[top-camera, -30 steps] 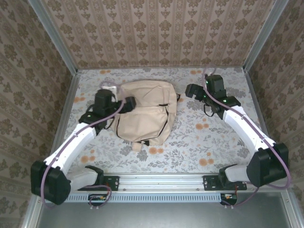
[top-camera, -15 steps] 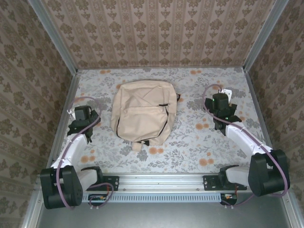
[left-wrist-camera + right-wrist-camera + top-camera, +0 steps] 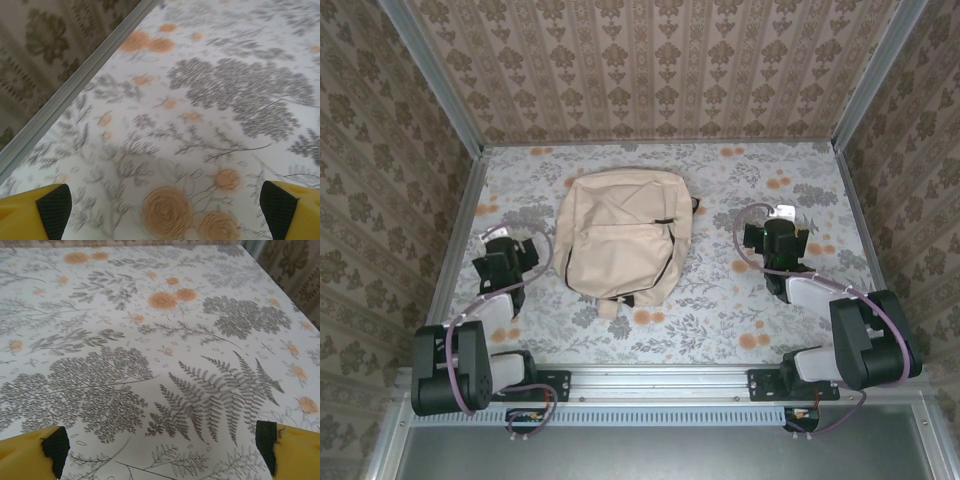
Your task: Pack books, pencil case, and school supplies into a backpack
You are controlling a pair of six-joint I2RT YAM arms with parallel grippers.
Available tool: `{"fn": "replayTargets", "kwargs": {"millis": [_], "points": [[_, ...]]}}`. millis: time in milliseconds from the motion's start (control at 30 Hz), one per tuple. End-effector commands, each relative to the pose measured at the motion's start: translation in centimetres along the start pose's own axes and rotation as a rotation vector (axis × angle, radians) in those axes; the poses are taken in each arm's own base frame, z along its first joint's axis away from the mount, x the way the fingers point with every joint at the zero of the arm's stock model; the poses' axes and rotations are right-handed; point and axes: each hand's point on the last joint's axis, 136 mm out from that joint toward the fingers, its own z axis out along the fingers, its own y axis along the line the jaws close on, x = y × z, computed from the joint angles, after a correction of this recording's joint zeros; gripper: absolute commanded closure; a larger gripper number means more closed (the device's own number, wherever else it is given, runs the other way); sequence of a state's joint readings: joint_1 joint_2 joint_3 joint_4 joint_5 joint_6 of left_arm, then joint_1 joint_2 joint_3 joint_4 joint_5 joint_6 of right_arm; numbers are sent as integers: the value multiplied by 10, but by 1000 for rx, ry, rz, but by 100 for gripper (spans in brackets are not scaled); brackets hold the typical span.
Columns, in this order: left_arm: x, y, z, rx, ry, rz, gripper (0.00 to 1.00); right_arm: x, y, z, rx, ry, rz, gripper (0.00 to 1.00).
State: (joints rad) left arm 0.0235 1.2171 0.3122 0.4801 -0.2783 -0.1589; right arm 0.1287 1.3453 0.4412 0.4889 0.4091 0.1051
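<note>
— What's furthest left?

— The left arm, tucked low beside the silver metal rail [image 3: 75, 85] along the foot of the left wall. Its left gripper [image 3: 505, 262] hangs over the white tablecloth printed with grey ferns and orange flowers [image 3: 740, 300].

— Is that claw clenched?

— No, it is released. In the left wrist view the left gripper [image 3: 165, 207] has its yellow fingers [image 3: 20, 215] at the two bottom corners. Their black pads [image 3: 54, 207] face each other across bare cloth, with a pair of orange roses between them. That picture is a little blurred.

— And the middle of the table?

— The large soft cream-beige fabric backpack [image 3: 620, 235] lies flat there, between the two arms and touching neither. Dark zipper lines run across its front and down its right side, and a small tab sticks out at its near end. I can't tell what is inside it.

— Then the right side?

— The right arm is drawn in as well, its elbow close to the near edge. The right gripper [image 3: 775, 240] is over the cloth, well apart from the bag's right edge.

— Grasping anything?

— Nothing. In the right wrist view the right gripper [image 3: 160, 447] is spread wide, a black pad at each lower corner. Between them there are only printed fern leaves, and a strip of brown patterned wallpaper [image 3: 295, 260] shows at the upper right.
</note>
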Motion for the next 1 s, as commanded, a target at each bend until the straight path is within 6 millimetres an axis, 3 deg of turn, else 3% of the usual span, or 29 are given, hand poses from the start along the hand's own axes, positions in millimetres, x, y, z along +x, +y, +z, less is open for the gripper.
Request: {"fn": "replayTargets", "kwargs": {"millis": [0,233,433,700,967], "points": [[-43,-26,-5,119,-211,62,0,-26,7,-6,-71,-135,13,0],[-41,-40,8,150,-255,98,0,-29,7,-6,-79,-226,9,0],[-29,-47,23,128,-233,130,0,-16,11,5,-106,-214,10,0],[-31,-62,30,109,-201,207,0,-9,15,17,-113,-177,-1,0],[-30,-56,34,124,-171,172,0,-8,7,24,-97,-141,37,0]]}}
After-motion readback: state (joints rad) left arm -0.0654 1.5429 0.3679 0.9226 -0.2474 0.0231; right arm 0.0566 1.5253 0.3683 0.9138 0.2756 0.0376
